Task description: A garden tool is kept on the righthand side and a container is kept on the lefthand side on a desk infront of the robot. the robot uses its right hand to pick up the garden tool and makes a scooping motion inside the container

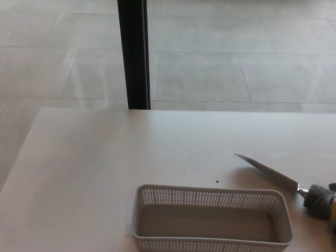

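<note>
A pale grey perforated basket [210,245] stands on the desk at the bottom centre, and nothing lies inside it. To its right is the garden tool, a narrow metal blade [268,172] pointing up-left. Its dark grey handle [318,201] runs out of the picture at the right edge. A small dark sliver [333,187] shows at that edge just above the handle; it may be part of my right hand, but too little shows to tell its state. My left hand does not show.
The light wooden desk [105,168] fills the lower picture, its far edge near mid-height. A black vertical post [133,52] stands behind it on a grey tiled floor. A tiny dark speck [217,182] lies just beyond the basket.
</note>
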You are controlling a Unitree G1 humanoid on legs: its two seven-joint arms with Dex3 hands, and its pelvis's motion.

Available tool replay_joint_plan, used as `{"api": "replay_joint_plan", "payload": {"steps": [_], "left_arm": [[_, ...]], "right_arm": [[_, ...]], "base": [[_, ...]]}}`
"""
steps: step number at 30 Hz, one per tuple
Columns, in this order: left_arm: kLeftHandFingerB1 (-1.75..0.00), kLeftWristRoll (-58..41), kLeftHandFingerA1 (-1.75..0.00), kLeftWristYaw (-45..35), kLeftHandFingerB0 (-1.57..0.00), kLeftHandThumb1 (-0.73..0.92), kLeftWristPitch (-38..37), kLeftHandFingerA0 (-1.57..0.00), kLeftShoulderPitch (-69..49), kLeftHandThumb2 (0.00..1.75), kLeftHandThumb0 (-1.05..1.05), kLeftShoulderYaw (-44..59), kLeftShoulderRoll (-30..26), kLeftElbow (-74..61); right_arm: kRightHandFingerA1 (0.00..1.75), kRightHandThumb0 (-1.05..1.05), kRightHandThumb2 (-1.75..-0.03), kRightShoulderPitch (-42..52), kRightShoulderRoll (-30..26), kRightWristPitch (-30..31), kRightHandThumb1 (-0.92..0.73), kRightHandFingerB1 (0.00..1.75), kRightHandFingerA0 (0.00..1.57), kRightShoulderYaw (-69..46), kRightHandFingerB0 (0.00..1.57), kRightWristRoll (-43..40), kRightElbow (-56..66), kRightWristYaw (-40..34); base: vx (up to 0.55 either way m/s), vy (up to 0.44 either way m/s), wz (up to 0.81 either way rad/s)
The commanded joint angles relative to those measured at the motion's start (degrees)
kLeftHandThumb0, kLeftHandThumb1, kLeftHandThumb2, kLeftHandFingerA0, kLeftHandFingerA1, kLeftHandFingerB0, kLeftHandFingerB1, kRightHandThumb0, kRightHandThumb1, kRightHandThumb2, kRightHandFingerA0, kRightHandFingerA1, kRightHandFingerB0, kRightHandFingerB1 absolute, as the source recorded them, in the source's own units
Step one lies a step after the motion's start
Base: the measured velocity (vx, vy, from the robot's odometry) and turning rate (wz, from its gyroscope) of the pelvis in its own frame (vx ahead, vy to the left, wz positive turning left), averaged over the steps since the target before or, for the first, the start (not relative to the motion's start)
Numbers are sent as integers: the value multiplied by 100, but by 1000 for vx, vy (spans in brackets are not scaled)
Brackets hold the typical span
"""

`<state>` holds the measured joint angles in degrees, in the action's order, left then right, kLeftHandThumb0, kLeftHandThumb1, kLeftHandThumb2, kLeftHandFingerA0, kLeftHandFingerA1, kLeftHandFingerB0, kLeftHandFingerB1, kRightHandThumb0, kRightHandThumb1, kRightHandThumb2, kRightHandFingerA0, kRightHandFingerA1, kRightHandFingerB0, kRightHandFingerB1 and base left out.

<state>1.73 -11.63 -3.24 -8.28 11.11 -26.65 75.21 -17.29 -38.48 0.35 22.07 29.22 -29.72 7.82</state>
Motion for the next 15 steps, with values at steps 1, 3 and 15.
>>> {"api": "replay_joint_plan", "payload": {"steps": [1,3,15], "left_arm": [[-92,61,-101,-62,-83,-1,-47,-93,-16,108,-56,-75,-103,-11],[-94,1,-102,-60,-84,-3,-36,-93,-16,111,-54,-25,-103,-15],[-94,-49,-103,-26,-82,-4,34,-92,11,111,-51,7,-97,25]], "right_arm": [[66,-78,-93,307,142,847,-56,26,23,820,1,845,75,886],[87,-69,-90,252,62,1106,-52,34,53,1218,1,1364,102,1001],[167,-38,-64,682,-108,1340,-74,72,77,1642,66,2193,-138,-807]], "base": [[0,0,0],[0,0,0],[0,0,0]]}}
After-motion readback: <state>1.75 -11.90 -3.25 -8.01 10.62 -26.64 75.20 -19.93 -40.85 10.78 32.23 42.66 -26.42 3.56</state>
